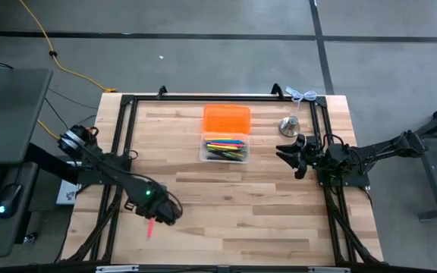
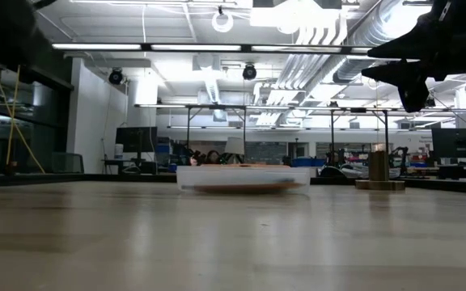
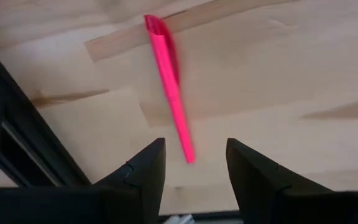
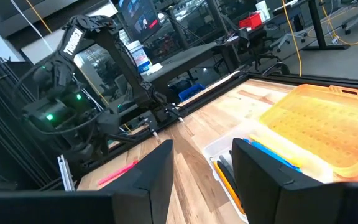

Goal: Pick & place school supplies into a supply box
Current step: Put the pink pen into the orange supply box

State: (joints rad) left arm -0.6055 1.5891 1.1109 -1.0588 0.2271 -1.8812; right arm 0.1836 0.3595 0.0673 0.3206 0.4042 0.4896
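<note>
Pink marker, a slim, bright magenta stick with a blunt cap end, lies flat on the wooden table just ahead of the left gripper. Its near tip sits between the two dark fingers, which stand apart and touch nothing (a clear gap shows on either side of the tip). From above, the left gripper hangs over the table's near-left area, with the marker lying just beside it toward the near edge.

Farther out, near the middle of the table's far half, stands the supply box, a small clear rectangular box holding a bundle of thin pens and pencils in yellow, green, blue, pink and dark tones, all lying lengthwise. An orange lid of like size touches the box's far side. In the low view the box reads as a shallow, translucent tray.

Right gripper is raised to the right of the box, fingers parted and empty; its wrist view shows the box and the orange lid just beyond the fingertips. A round metal base with an upright post stands near the far-right corner, apart from the box.
</note>
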